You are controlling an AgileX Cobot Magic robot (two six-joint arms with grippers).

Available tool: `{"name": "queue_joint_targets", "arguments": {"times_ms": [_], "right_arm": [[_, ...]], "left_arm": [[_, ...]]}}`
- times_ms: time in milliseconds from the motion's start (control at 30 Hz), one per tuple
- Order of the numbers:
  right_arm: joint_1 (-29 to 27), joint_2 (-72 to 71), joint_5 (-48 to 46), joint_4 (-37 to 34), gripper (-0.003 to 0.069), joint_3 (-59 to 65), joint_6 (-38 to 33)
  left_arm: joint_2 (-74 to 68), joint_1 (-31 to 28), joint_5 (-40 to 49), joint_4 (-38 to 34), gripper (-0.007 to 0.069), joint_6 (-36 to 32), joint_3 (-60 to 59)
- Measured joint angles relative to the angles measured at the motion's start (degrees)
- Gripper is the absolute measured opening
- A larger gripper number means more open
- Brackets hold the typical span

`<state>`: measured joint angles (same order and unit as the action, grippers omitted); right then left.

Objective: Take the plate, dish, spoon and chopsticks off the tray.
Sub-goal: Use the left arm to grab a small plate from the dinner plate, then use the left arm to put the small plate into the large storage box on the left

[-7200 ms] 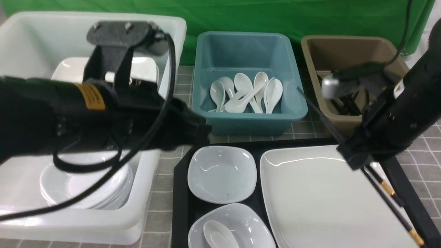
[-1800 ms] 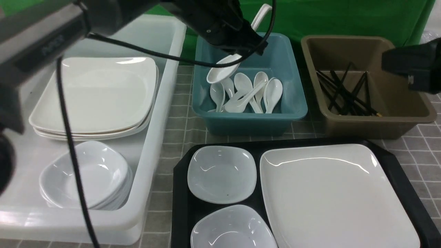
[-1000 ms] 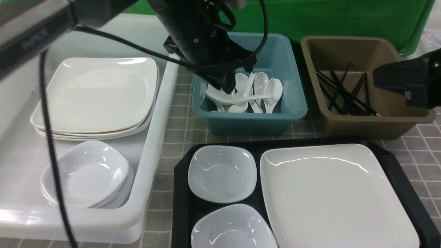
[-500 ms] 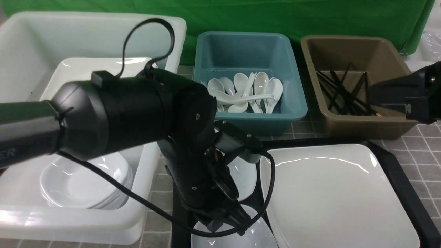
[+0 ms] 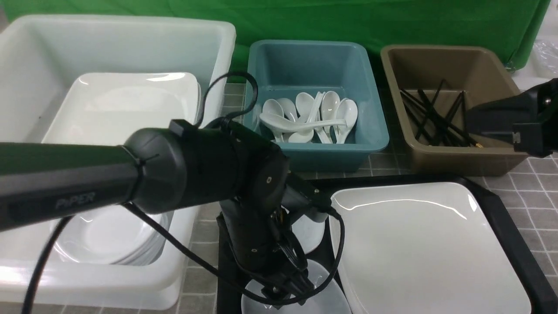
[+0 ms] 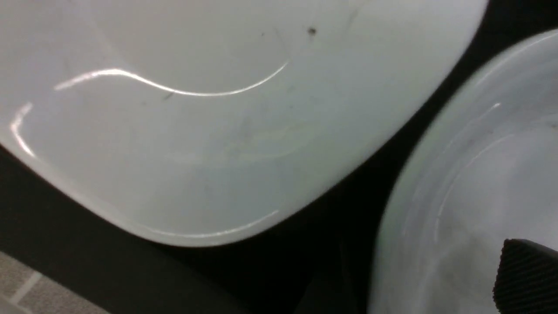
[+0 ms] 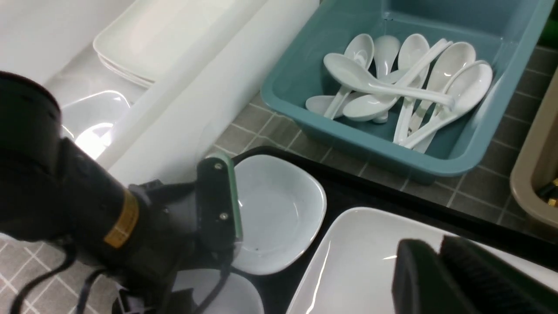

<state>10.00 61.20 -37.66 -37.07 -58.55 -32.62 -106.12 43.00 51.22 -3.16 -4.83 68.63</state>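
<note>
On the black tray point(image 5: 501, 209) lie the large white plate point(image 5: 423, 248) and two small greyish dishes. My left gripper point(image 5: 287, 288) is down at the near dish point(image 5: 324, 301). It stands open, with one ribbed finger pad point(image 6: 527, 279) over the dish's inside point(image 6: 457, 196). The far dish point(image 5: 311, 231) is half hidden behind that arm. A white spoon point(image 5: 301, 126) lies across several others in the blue tub. Black chopsticks point(image 5: 436, 117) lie in the brown tub. My right gripper point(image 7: 440, 257) is slightly open and empty. It hovers above the plate's far corner point(image 7: 357, 266), beside the brown tub.
A white tub point(image 5: 209, 52) on the left holds stacked plates point(image 5: 122, 104) and stacked dishes point(image 5: 104, 235). The blue tub point(image 5: 375, 144) and brown tub point(image 5: 479, 161) stand just behind the tray. The left arm's cable loops over the tray's left side.
The left arm has swung from the blue tub, where the spoon now lies, down to the near dish, and its jaws have opened. The right arm has moved up.
</note>
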Motion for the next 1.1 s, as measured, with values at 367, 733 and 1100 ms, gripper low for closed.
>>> {"name": "queue_joint_targets", "arguments": {"times_ms": [367,733,1100], "right_arm": [[0.00,0.00,0.00,0.00,0.0116,0.00,-0.07],[0.00,0.00,0.27,-0.01,0.0124,0.00,-0.01],[0.49,0.00,1.02,-9.98,0.0130,0.00,-6.71]], "left_arm": [[-2.56,0.06,-0.84,0.89,0.0307,0.77,0.00],[2.39,0.00,5.28,-0.88,0.0090,0.98,2.30],[21.80,-5.43,3.85,-7.60,0.0030,2.21,7.86]]}}
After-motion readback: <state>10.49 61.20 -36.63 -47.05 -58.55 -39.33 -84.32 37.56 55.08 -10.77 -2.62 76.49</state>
